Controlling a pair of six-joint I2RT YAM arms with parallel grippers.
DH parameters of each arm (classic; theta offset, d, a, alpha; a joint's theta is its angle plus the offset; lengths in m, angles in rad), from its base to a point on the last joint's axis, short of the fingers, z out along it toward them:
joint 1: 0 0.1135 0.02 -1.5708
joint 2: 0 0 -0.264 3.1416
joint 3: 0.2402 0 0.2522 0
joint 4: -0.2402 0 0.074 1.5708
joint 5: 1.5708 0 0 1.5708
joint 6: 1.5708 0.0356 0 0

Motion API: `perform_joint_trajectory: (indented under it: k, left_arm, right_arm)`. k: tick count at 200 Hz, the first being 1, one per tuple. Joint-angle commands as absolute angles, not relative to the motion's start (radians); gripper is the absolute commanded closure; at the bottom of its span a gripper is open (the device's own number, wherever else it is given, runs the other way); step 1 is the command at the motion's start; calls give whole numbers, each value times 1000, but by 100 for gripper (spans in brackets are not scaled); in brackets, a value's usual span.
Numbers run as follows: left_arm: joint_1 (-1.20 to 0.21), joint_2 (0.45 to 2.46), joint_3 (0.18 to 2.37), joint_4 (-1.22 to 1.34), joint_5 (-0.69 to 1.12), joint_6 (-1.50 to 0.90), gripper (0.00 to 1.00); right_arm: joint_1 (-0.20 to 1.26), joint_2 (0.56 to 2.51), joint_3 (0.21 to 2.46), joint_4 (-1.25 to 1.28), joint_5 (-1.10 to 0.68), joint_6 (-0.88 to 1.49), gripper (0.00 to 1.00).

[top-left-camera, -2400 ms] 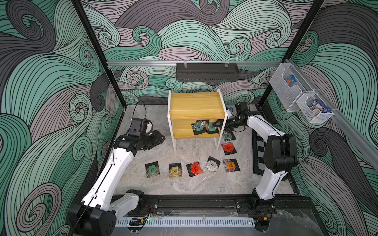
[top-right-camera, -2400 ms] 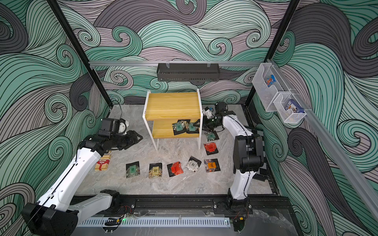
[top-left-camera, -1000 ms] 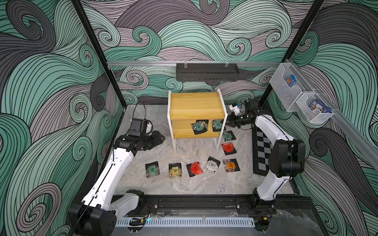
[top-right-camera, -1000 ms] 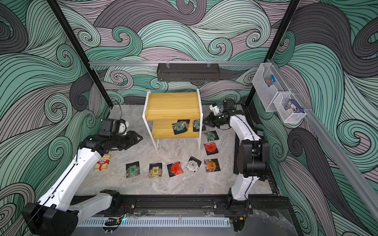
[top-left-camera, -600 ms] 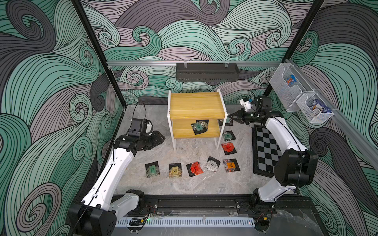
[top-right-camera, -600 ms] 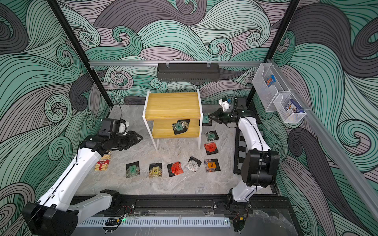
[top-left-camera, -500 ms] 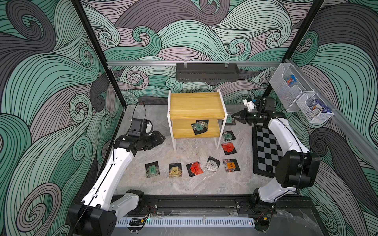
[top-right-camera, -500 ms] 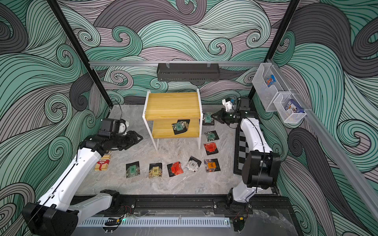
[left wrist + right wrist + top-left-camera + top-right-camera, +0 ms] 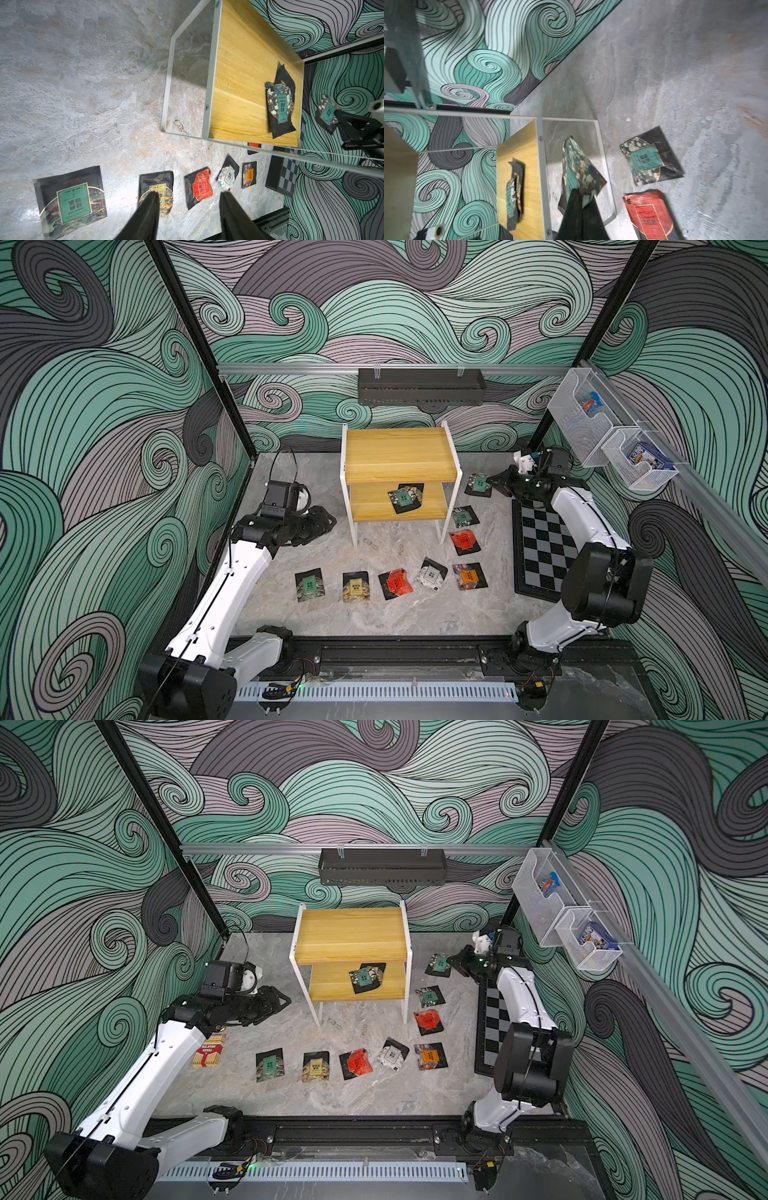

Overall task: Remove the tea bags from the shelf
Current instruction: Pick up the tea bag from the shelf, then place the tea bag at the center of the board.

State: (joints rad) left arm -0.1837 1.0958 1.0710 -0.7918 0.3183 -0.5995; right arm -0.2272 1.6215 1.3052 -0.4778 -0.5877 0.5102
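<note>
Desk [image 9: 399, 616]: grey marbled top, walls on three sides. Left arm [image 9: 226, 593] rises from its base at the front-left corner, forearm running back, wrist bent level and pointing at the shelf [image 9: 395, 450]. I read its jaws as apart with nothing between them, hanging over bare desk left of the shelf's white legs; both dark fingers [image 9: 145, 216] show plainly in the left wrist view. Right arm [image 9: 579, 514] stands on the front-right base, elbow high, forearm reaching back over the chessboard mat [image 9: 548, 547], wrist turned toward the shelf. Its jaws are clamped on one corner of a teal-label tea bag [image 9: 478, 483], which hangs clear of the desk just right of the shelf, off both boards. Counts: one shelf with two yellow boards, one chessboard mat, one dark wall tray [image 9: 419, 387], two clear bins [image 9: 582, 423], one striped box [image 9: 210, 1050] under the left arm. Tea bags, ten that I can see: two overlapping on the lower board [image 9: 404, 497], teal front over a black one; one in the right jaws; seven flat on the desk. Of those seven, teal [image 9: 463, 516] and red [image 9: 465, 541] lie right of the shelf. The other five lie in a loose front row: teal [image 9: 309, 585], gold [image 9: 356, 586], red [image 9: 397, 583], silver-white [image 9: 432, 574], orange [image 9: 469, 576].
</note>
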Motion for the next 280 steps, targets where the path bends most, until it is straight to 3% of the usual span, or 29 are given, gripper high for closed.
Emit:
perform_joint_trajectory:
  k: [1,132,280]
  left_arm:
    - [-178,1081,1075,-789,322,-601,49]
    - [-176,1103,1070,-795,318,-600,49]
    - [-176,1077,1055,-851,302,-603,49]
  right_arm:
    - [-272,1618,1246,-399,-507,579,100]
    - [-309,1763,1177,-249,-275,637,100]
    - [-273,1935,1249,-161,-174,649,100]
